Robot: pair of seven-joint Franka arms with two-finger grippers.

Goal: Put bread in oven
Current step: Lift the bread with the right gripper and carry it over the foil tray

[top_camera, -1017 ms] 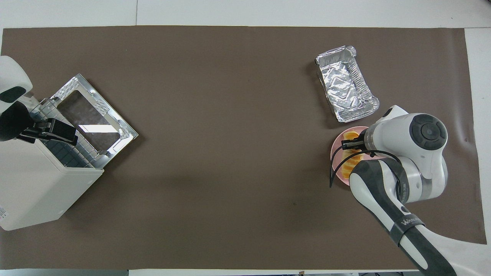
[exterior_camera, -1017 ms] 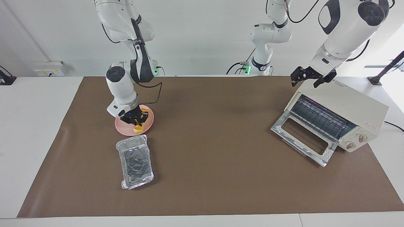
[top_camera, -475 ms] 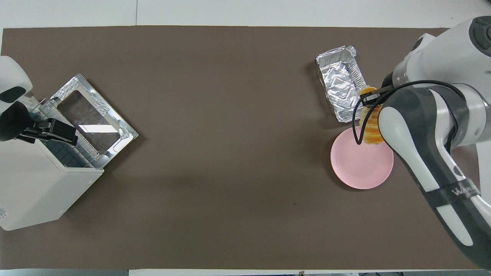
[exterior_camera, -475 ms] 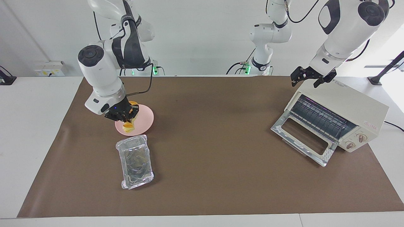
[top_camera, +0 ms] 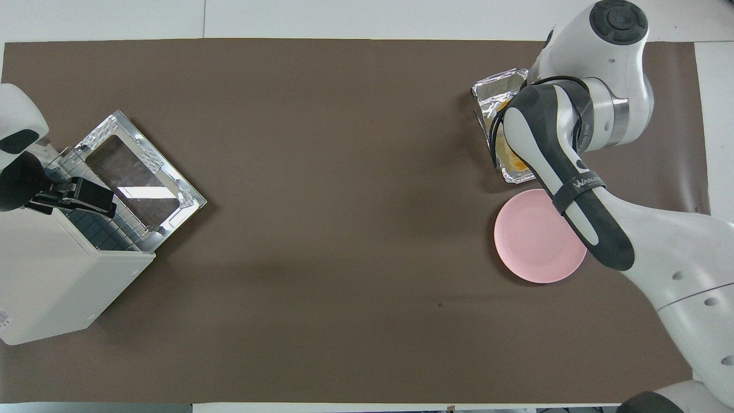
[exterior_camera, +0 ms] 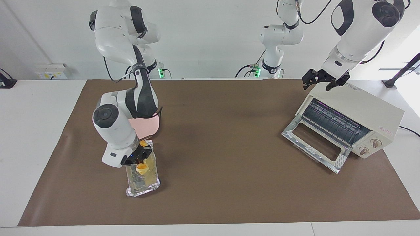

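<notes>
The yellow-orange bread [exterior_camera: 142,167] hangs in my right gripper [exterior_camera: 140,159], which is shut on it, low over the silver foil tray [exterior_camera: 143,183]. In the overhead view the right arm covers the gripper, and only an orange edge of the bread [top_camera: 514,163] shows in the foil tray [top_camera: 494,90]. The cream-white oven [exterior_camera: 361,113] stands at the left arm's end of the table with its glass door [exterior_camera: 313,143] dropped open; it also shows in the overhead view [top_camera: 51,275]. My left gripper [exterior_camera: 320,82] is open and waits over the oven's top edge.
A bare pink plate [exterior_camera: 151,126] lies beside the foil tray, nearer to the robots; it also shows in the overhead view [top_camera: 533,241]. A brown mat [exterior_camera: 223,137] covers the table between the tray and the oven.
My right gripper lifted the bread off the pink plate and carried it away from the robots, down over the foil tray. The left arm has not moved.
</notes>
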